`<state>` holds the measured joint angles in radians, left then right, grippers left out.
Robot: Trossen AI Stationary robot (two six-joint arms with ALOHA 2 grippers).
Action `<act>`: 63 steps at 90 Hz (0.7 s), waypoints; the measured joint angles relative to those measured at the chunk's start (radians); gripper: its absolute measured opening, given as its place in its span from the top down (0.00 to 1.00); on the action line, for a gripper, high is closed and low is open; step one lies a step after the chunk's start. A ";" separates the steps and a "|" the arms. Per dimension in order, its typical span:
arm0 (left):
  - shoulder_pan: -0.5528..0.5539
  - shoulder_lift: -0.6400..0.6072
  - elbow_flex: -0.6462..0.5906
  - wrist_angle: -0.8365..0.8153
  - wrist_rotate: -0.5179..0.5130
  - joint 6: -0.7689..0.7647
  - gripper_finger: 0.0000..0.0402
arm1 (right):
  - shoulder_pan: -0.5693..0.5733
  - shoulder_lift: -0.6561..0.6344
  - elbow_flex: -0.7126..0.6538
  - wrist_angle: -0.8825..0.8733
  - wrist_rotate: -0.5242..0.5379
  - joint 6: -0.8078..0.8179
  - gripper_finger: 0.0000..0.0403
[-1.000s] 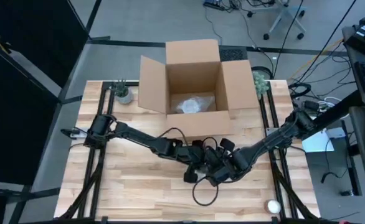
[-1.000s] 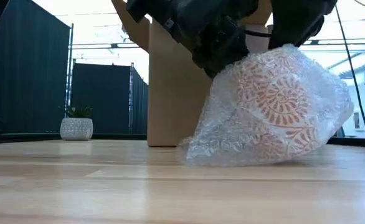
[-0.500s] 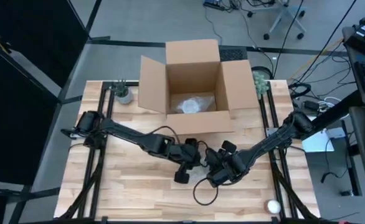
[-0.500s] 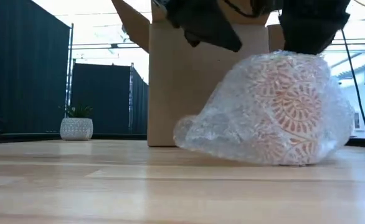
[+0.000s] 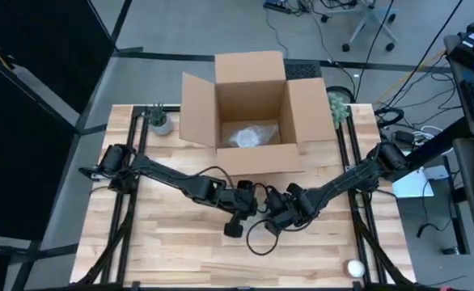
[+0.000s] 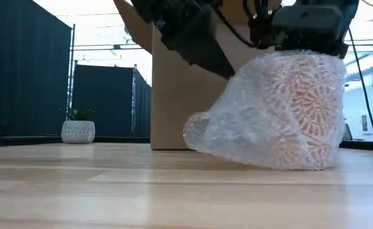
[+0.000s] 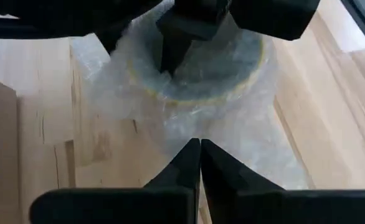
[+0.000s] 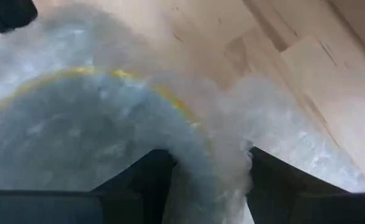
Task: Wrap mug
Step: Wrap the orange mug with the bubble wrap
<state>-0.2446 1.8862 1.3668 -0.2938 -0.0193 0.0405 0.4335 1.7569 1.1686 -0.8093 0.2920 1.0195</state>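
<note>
While the red-and-white patterned mug is swathed in clear bubble wrap on the pale wooden surface, just in front of the open brown cardboard box, the fold is best completed slowly. The right tool is set over the mug's yellow-edged rim, one finger inside and one outside, and appears clenched on rim and wrap together. The left tool is clenched with nothing between its fingers, just beside the wrap on the side away from the box's right flap. The loose skirt should be gathered low and tucked under, with the mug held steady so that tipping is avoided.
</note>
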 joint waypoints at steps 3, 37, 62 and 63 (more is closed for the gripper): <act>0.000 0.000 0.000 -0.001 0.000 -0.005 1.00 | -0.006 0.002 0.000 0.002 -0.007 -0.006 0.60; 0.000 0.003 -0.001 -0.012 0.003 -0.008 1.00 | -0.058 0.077 0.002 0.035 -0.109 -0.042 0.60; 0.000 0.003 -0.002 -0.007 0.005 -0.004 1.00 | -0.061 0.087 0.003 0.062 -0.113 -0.064 0.60; 0.000 0.003 -0.002 -0.006 0.005 -0.003 1.00 | -0.061 0.087 0.002 0.063 -0.112 -0.064 0.60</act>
<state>-0.2446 1.8893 1.3651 -0.2999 -0.0147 0.0379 0.3721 1.8439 1.1709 -0.7461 0.1795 0.9552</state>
